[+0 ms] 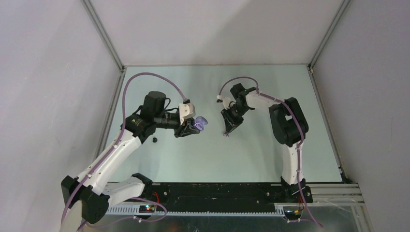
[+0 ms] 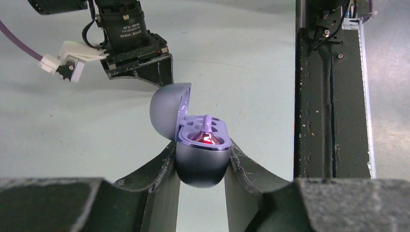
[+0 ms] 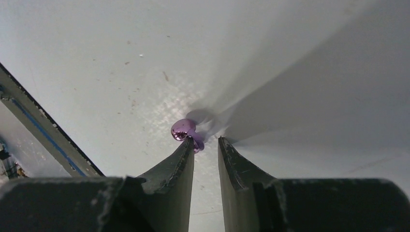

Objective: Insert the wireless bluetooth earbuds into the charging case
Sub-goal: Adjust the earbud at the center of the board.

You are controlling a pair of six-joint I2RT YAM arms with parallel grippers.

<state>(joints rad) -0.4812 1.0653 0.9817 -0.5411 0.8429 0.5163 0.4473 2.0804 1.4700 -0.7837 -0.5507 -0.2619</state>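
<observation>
The purple earbud [image 3: 183, 129] lies at eleven o'clock off the right pincer [image 3: 207, 141], touching one of its slightly parted tips. The left pincer [image 2: 202, 145] clamps the open charging case [image 2: 200, 169].

Soft, even light fills the overhead view: the pale table [image 1: 251, 154] and walls [image 1: 48, 72] are bright without hard glare, and the arms [image 1: 116, 150] throw only faint, blurred shadows; small detail is slightly grainy. In the left wrist view the purple case [image 2: 200, 164] is sharp, with a soft sheen on its open lid and a red glow in its tray, while the left gripper [image 2: 202, 144] is dark and soft in the foreground. In the right wrist view a broad grey shadow fans to the upper right, a pale glare patch surrounds the glossy earbud [image 3: 183, 129], and the right gripper [image 3: 206, 140] blurs towards the bottom edge.
</observation>
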